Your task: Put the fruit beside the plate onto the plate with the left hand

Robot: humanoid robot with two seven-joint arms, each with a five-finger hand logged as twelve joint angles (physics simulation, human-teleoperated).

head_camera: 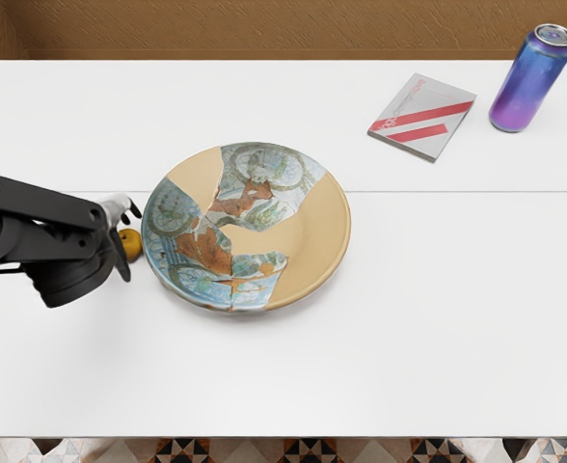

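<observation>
A wide tan plate (pixel 327 227) with blue, green and orange painted patches lies in the middle of the white table. Just off its left rim sits a small orange-yellow fruit (pixel 131 244), mostly hidden by my left hand (pixel 120 236). The dark arm comes in from the left edge, and its fingers curl around the fruit, which still rests on the table beside the plate. Whether the fingers press on the fruit I cannot tell for sure, but they enclose it. The right arm does not show.
A grey booklet with red stripes (pixel 421 117) lies at the back right. A purple-blue drink can (pixel 531 79) stands at the far right corner. A brown wall edge runs behind the table (pixel 409 347).
</observation>
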